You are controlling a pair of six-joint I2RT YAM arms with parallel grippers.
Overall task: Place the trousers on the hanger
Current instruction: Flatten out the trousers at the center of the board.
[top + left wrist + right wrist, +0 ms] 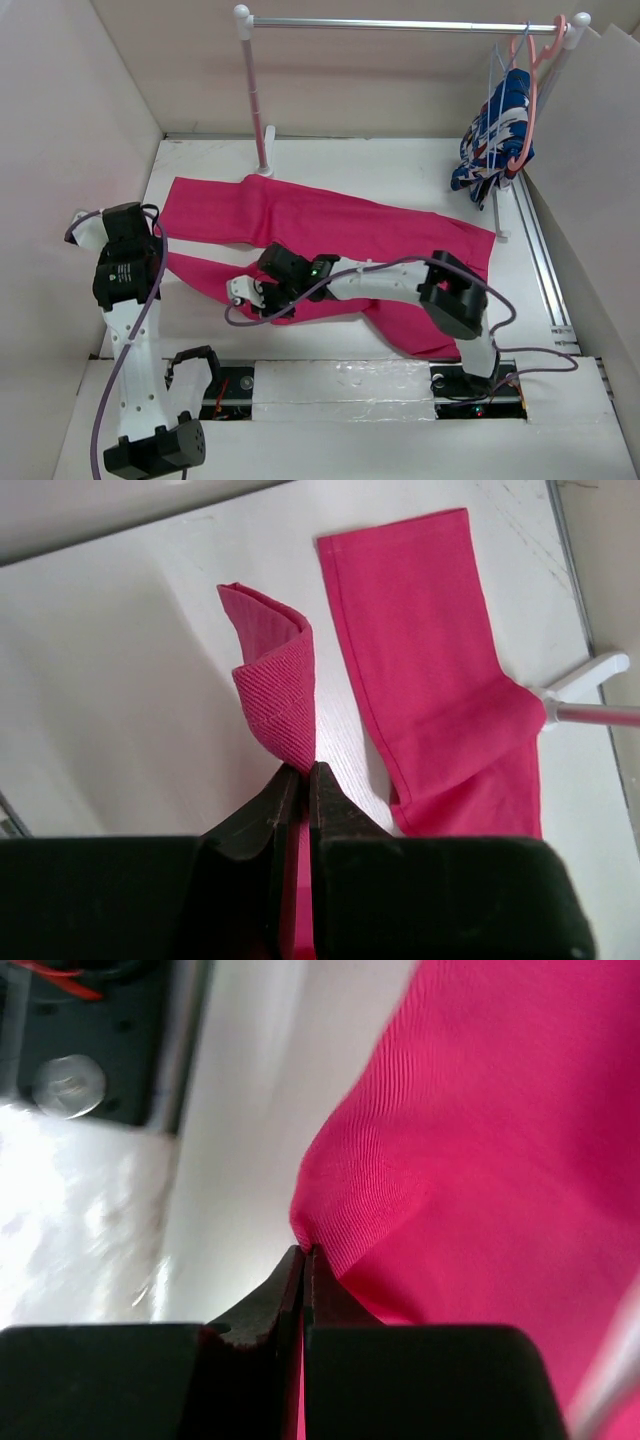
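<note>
With left gripper (300,772) and right gripper (303,1252) each clamped on the trousers (330,230), stretched left-to-right across the worktop (400,170), the hanger (492,90) hangs far right, nearer the right gripper.

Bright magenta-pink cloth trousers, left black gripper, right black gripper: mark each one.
Bright magenta-pink cloth trousers (340,225): top external view, middle of far leg.
Left black gripper (303,772): left wrist view, midway between fingertips pinching folded cloth.
Right black gripper (305,1252): right wrist view, midway between fingertips pinching cloth.
</note>
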